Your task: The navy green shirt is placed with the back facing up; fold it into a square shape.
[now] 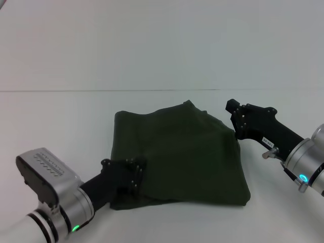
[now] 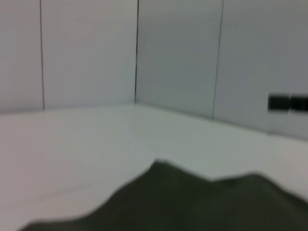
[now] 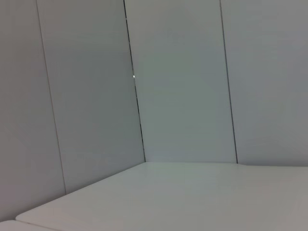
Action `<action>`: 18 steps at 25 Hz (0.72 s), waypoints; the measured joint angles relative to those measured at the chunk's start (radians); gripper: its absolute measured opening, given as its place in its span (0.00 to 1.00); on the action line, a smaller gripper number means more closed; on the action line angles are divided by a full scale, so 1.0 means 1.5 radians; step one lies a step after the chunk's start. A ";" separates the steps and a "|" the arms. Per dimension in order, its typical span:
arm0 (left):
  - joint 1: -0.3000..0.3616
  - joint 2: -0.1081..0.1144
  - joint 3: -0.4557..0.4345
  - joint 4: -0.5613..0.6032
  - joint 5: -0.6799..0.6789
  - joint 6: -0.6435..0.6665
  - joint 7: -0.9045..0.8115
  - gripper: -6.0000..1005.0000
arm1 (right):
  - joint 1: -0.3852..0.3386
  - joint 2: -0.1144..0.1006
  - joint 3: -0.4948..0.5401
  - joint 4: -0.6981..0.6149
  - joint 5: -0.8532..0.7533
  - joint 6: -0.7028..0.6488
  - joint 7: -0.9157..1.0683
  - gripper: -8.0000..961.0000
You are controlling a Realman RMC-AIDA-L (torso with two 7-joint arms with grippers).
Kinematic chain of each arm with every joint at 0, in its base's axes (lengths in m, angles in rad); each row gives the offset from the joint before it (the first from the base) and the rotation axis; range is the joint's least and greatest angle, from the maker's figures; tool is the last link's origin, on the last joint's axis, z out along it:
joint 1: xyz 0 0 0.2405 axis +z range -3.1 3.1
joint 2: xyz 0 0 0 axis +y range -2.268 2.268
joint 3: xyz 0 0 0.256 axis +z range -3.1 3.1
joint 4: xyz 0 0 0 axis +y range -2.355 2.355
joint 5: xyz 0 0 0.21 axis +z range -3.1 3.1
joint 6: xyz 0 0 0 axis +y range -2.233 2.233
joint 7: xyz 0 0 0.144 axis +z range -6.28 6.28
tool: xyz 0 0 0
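Observation:
The navy green shirt (image 1: 179,154) lies on the white table as a folded, roughly square bundle with rumpled edges, plain side up. My left gripper (image 1: 135,174) rests at the shirt's near-left edge, its black tip over the fabric. The left wrist view shows a dark mound of the shirt (image 2: 192,204) close below the camera. My right gripper (image 1: 233,107) sits just beyond the shirt's far-right corner, pointing toward it. The right wrist view shows no shirt, only table and wall.
The white table (image 1: 61,116) stretches around the shirt on all sides. Pale panelled walls (image 3: 183,82) stand behind the table, and the table's far edge (image 1: 101,91) runs across the head view.

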 joint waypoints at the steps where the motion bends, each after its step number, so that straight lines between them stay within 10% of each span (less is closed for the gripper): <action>1: -0.002 0.000 0.000 -0.004 0.001 -0.018 0.000 0.03 | 0.001 0.000 -0.001 0.001 0.000 0.000 -0.002 0.01; 8: -0.007 0.000 -0.001 -0.014 0.002 -0.045 -0.001 0.03 | 0.003 0.000 -0.002 0.007 -0.001 0.001 -0.008 0.01; 18: 0.053 0.007 -0.024 0.099 0.002 0.217 -0.086 0.04 | -0.027 -0.029 0.023 -0.005 -0.011 -0.094 0.030 0.01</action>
